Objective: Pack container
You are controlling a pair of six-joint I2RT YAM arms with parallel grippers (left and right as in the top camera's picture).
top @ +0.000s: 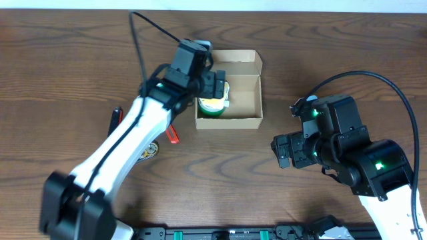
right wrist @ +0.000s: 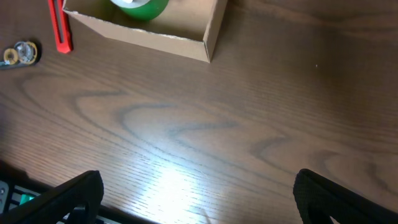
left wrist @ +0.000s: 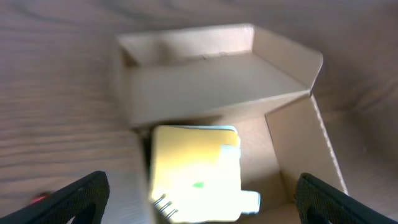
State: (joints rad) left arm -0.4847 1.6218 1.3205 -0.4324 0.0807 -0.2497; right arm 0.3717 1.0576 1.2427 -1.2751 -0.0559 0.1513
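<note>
The container (top: pixel 245 100), a tan cardboard box with its flap lid folded back, sits at the table's middle back. It also shows in the left wrist view (left wrist: pixel 205 87) and the right wrist view (right wrist: pixel 149 38). A pale yellow and green item (top: pixel 213 104) lies in its left part, blurred in the left wrist view (left wrist: pixel 196 180) and cut off at the top of the right wrist view (right wrist: pixel 140 6). My left gripper (top: pixel 220 87) hovers over that item with its jaws wide open (left wrist: pixel 202 199), touching nothing. My right gripper (top: pixel 283 152) is open and empty over bare table (right wrist: pixel 199 193), right of the box.
A red-handled tool (top: pixel 173 135) lies just left of the box and shows in the right wrist view (right wrist: pixel 59 25). A black item (top: pixel 117 115) and a small metal ring-like thing (top: pixel 150 150) lie further left. A black rail runs along the front edge.
</note>
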